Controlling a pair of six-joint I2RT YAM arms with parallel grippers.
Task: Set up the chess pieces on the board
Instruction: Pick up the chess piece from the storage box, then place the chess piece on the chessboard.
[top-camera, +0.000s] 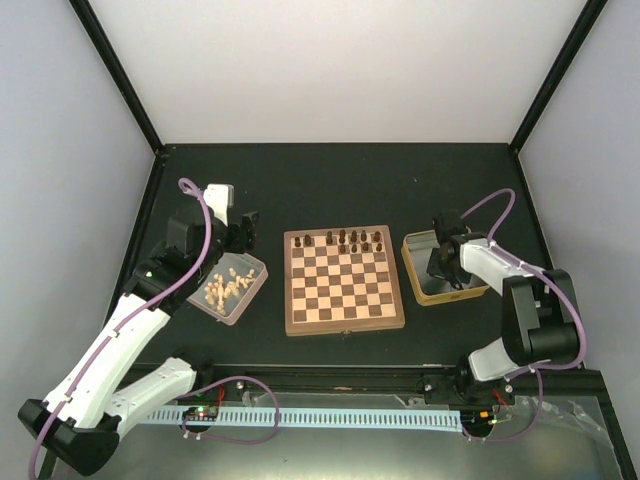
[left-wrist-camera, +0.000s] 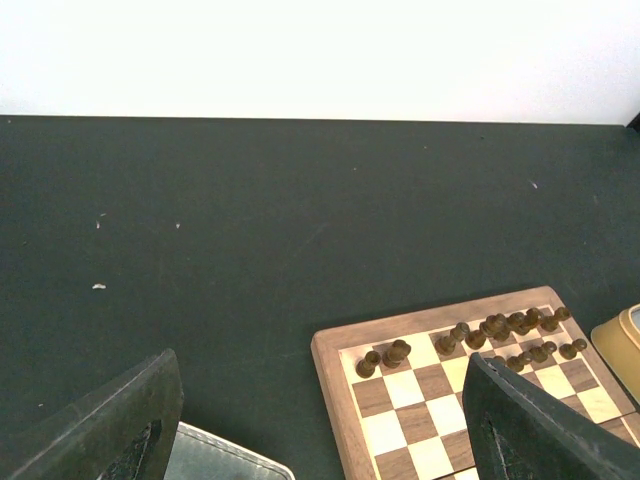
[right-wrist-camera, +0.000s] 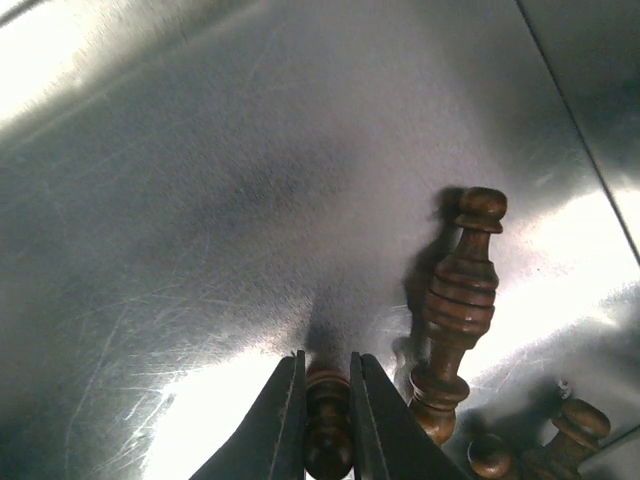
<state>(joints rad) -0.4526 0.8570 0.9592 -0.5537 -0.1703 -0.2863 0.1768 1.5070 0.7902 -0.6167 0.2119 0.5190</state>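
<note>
The wooden chessboard lies at the table's middle, with several dark brown chess pieces along its far rows; they also show in the left wrist view. My right gripper is down inside the gold-rimmed metal tray and is shut on a small dark brown chess piece. A taller dark piece lies just right of it, with smaller ones at the corner. My left gripper is open and empty above the table, between the left tray and the board.
A metal tray with several pale cream pieces sits left of the board. The tray floor under my right gripper is shiny bare metal. Black frame posts and white walls bound the table.
</note>
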